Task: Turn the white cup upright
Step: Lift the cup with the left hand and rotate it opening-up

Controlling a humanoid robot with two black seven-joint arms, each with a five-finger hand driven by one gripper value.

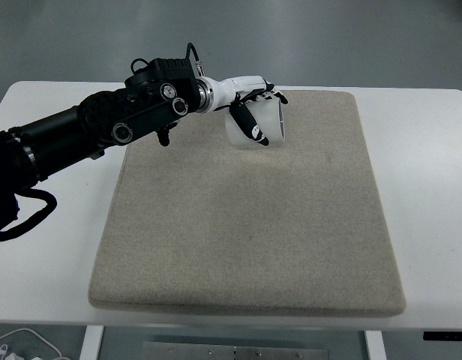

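One cup: the white cup is seen lying on its side at the far edge of the mat, mouth turned right.
Handling: judged light, stiff and smooth; slipping is likely.
Hold: best taken around the side wall.
Left hand: fingers are curled over the cup.
Bench: the mat is carried on it.
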